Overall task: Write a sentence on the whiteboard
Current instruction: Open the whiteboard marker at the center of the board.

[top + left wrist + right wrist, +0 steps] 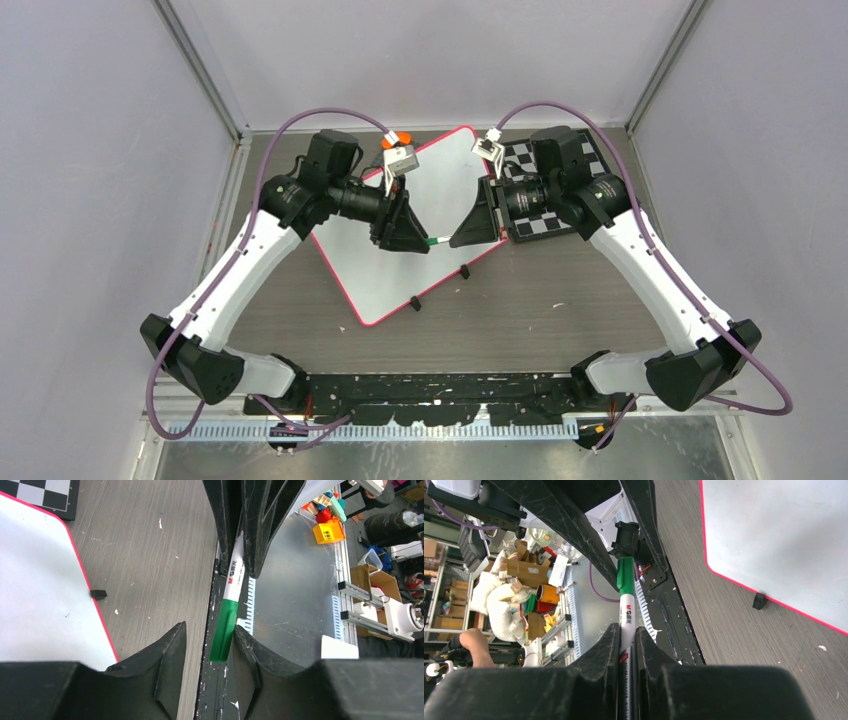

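The whiteboard lies tilted on the table, white with a red-pink rim, and also shows in the left wrist view and the right wrist view. No green sentence shows on its visible parts. My right gripper is shut on the white body of a marker. The marker's green cap points at my left gripper. That gripper is open, with the cap between its jaws and against one finger. Both grippers hover above the board's right part.
A black-and-white chessboard lies under the right arm, beside the whiteboard's right edge. Two small black clips sit on the board's near rim. A black rail runs along the near table edge. Frame posts stand at the back corners.
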`<action>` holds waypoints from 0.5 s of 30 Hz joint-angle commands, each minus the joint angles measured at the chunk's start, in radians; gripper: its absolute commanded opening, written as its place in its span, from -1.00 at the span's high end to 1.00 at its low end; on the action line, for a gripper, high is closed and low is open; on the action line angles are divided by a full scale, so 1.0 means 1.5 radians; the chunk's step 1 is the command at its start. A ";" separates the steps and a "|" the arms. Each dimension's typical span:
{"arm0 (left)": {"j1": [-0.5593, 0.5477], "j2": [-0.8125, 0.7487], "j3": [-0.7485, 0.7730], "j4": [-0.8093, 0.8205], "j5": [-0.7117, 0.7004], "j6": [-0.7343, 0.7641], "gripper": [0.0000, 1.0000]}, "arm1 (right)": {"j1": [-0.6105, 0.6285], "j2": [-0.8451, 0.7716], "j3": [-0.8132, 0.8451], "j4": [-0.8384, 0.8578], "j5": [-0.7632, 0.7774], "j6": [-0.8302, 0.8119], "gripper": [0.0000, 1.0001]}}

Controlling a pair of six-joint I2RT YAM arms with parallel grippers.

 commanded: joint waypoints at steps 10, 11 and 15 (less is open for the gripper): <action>0.108 -0.056 -0.073 0.050 0.090 -0.045 1.00 | -0.089 0.014 0.055 0.010 -0.066 0.015 0.99; 0.125 -0.066 -0.084 0.042 0.094 -0.037 1.00 | -0.107 0.014 0.062 0.007 -0.075 0.015 0.99; 0.191 -0.098 -0.088 -0.026 0.114 0.019 1.00 | -0.156 0.027 0.117 -0.084 -0.085 -0.058 0.99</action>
